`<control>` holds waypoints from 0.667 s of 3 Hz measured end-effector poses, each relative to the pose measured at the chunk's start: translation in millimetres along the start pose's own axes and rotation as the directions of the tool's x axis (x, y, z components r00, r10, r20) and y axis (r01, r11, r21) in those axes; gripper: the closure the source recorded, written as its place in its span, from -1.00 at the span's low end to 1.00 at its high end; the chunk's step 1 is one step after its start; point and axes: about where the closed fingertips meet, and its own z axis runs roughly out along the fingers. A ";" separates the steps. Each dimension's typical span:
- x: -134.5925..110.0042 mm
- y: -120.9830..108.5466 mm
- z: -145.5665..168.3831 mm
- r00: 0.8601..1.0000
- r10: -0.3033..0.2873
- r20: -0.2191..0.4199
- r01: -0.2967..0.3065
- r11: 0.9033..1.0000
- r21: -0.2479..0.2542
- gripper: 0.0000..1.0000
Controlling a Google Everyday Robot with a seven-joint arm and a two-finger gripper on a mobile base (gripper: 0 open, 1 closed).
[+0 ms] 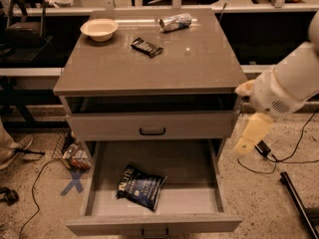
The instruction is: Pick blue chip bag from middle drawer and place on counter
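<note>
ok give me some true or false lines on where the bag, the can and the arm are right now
1. The blue chip bag lies in the open drawer. True.
2. The end effector is gripping the bag. False: it hangs off to the right of the drawer, apart from the bag.
3. The can stands upright on the counter. False: it lies on its side near the back edge.
4. The bowl sits on the counter. True.
5. The black wrapper is in the drawer. False: it lies on the counter, between bowl and can.
</note>
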 end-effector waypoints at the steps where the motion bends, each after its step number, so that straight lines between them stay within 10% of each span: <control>1: 0.7 8.5 86.3 0.993 0.068 0.100 -0.059 0.994 -0.095 -1.00; 2: -0.9 37.2 159.4 0.976 0.147 0.158 -0.122 0.980 -0.154 -1.00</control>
